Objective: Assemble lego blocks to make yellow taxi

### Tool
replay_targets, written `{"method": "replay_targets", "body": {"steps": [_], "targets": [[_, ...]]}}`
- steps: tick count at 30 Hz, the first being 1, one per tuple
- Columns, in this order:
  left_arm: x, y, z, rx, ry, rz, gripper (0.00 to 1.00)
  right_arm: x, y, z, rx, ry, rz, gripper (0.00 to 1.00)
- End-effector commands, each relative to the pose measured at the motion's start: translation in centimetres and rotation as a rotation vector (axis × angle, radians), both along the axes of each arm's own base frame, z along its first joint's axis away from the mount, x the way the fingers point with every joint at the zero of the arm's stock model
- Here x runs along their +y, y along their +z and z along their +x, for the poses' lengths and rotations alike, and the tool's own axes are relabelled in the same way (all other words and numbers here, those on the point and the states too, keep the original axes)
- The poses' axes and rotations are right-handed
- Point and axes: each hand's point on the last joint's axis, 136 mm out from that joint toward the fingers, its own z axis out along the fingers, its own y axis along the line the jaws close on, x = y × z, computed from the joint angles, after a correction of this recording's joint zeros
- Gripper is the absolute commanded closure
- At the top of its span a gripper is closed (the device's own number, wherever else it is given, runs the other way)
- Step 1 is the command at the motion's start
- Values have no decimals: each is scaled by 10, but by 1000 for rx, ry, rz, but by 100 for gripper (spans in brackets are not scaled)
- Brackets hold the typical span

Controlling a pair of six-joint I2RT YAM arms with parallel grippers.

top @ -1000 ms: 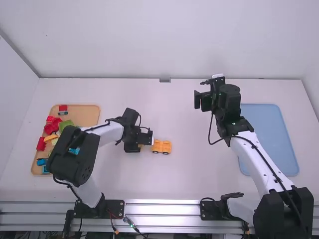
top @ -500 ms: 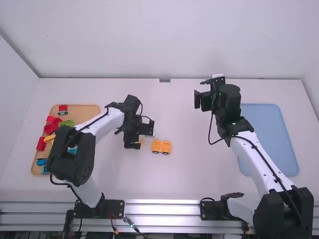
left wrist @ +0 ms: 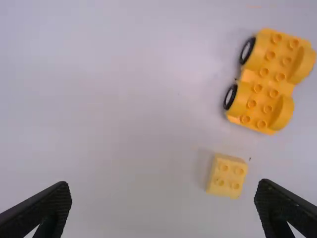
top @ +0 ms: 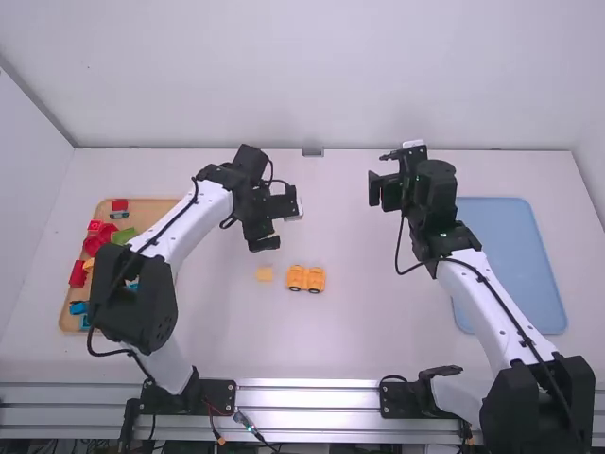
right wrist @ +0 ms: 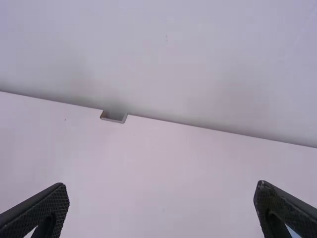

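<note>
My left gripper [top: 278, 227] hangs above the table, up the picture from a small light-yellow block [top: 265, 273]. Just right of that block, with a gap between them, stands an orange-yellow car base [top: 306, 279] on black wheels. In the left wrist view, my left gripper [left wrist: 163, 206] is open and holds nothing; the four-stud block [left wrist: 227, 176] and the studded car base [left wrist: 267, 82] lie below it. My right gripper [top: 375, 191] is held over the far part of the table; in the right wrist view that gripper [right wrist: 161, 206] is open with nothing between its fingers.
An orange tray [top: 166, 218] with several red, green and blue pieces lies at the left, partly behind the left arm. A blue tray [top: 515, 260] lies at the right, beside the right arm. A wall [top: 312, 76] rises behind the table's far edge.
My left gripper has moved away from the camera, up the picture, leaving the small yellow block uncovered on the table. The car base and the right arm have kept still.
</note>
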Motion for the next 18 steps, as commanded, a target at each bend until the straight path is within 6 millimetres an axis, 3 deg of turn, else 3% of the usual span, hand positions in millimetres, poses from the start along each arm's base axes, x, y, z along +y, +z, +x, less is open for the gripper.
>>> {"method": "replay_targets", "body": {"steps": [1, 8, 10, 14, 18], "targets": [[-2, 18, 11, -8, 118, -52, 1, 3, 12, 4, -24, 2, 7, 1], [-7, 26, 31, -74, 173, -99, 1, 17, 9, -1, -2, 82, 39, 1], [-6, 21, 28, -83, 81, -112, 1, 34, 3, -10, 10, 215, 0, 1], [-8, 19, 23, -57, 33, -223, 1, 48, -8, -15, 20, 330, -37, 1], [5, 19, 14, -29, -34, -380, 1, 69, -28, -23, 41, 501, -65, 1]]}}
